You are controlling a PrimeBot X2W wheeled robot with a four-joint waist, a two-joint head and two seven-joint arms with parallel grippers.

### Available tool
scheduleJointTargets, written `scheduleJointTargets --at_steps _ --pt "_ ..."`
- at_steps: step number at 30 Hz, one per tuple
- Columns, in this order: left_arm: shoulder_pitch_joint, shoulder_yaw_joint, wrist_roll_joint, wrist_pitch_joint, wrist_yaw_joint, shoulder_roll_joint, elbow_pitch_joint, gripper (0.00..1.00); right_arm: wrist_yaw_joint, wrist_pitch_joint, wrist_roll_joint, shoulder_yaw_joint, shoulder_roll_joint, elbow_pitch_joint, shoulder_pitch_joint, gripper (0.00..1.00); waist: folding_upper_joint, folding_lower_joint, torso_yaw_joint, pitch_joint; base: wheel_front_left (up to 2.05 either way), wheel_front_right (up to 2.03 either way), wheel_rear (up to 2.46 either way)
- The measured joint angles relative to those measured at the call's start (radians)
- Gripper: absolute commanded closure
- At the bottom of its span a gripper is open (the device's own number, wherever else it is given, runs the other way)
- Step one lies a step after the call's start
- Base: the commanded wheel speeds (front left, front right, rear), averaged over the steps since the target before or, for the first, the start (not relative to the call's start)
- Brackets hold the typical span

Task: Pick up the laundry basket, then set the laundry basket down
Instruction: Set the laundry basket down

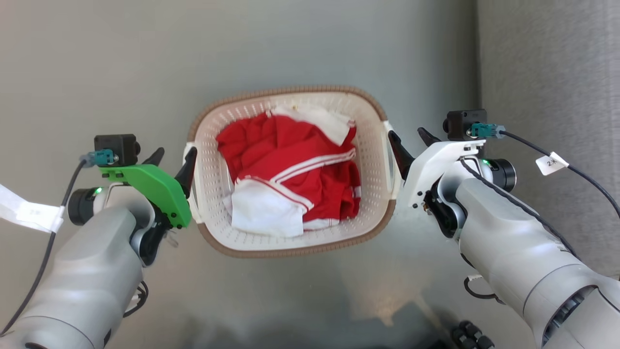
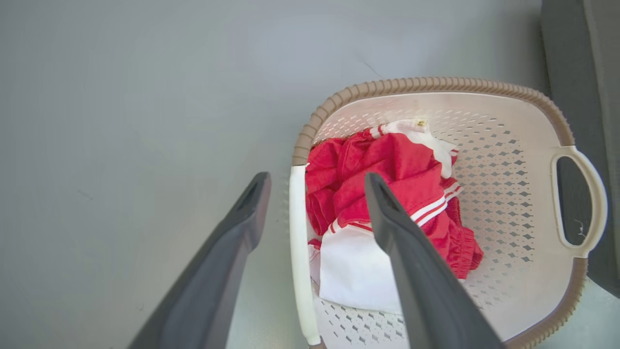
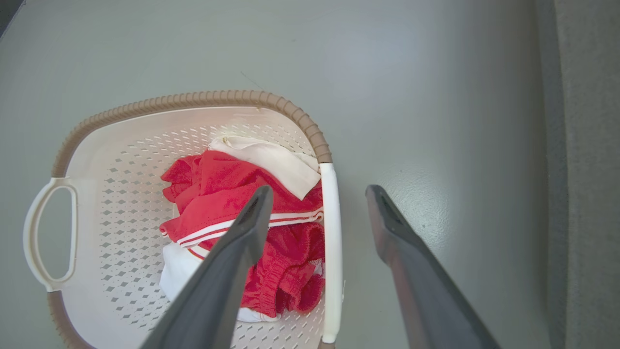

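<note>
Between the left gripper (image 1: 174, 157) and the right gripper (image 1: 408, 138), the laundry basket (image 1: 213, 160) is sitting on the floor (image 1: 97, 72), and each is holding its fingers (image 2: 232, 252) apart around a side handle (image 2: 299, 252), so lifting is probably coming next.

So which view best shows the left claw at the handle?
Left wrist view: the open left claw straddles the laundry basket's white handle. Head view shows it smaller, from above; right wrist view shows that handle distantly.
</note>
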Motion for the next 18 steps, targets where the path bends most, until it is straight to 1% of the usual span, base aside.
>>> scheduleJointTargets --at_steps 1,9,16,18 --pt "0.005 -0.004 -0.002 -0.001 0.0 0.0 -0.008 0.0 0.001 0.0 0.0 -0.002 0.0 0.003 0.0 0.0 0.0 0.0 -0.002 -0.027 0.0 0.0 0.0" --pt "0.01 -0.008 -0.002 -0.021 0.0 0.004 -0.042 0.0 0.015 -0.011 -0.024 -0.013 -0.001 0.01 0.0 0.0 0.0 0.0 -0.005 -0.139 0.0 0.0 0.0" --pt "0.053 0.005 0.006 -0.027 0.0 0.024 -0.058 0.0 0.014 -0.011 -0.071 -0.095 -0.039 -0.084 -0.002 0.0 0.0 0.0 -0.003 -0.239 0.0 0.0 0.0" --pt "0.065 0.025 0.017 -0.027 0.0 0.029 -0.068 0.0 0.013 -0.011 -0.087 -0.112 -0.047 -0.111 0.002 0.0 0.0 0.0 -0.002 -0.267 0.0 0.0 0.0"
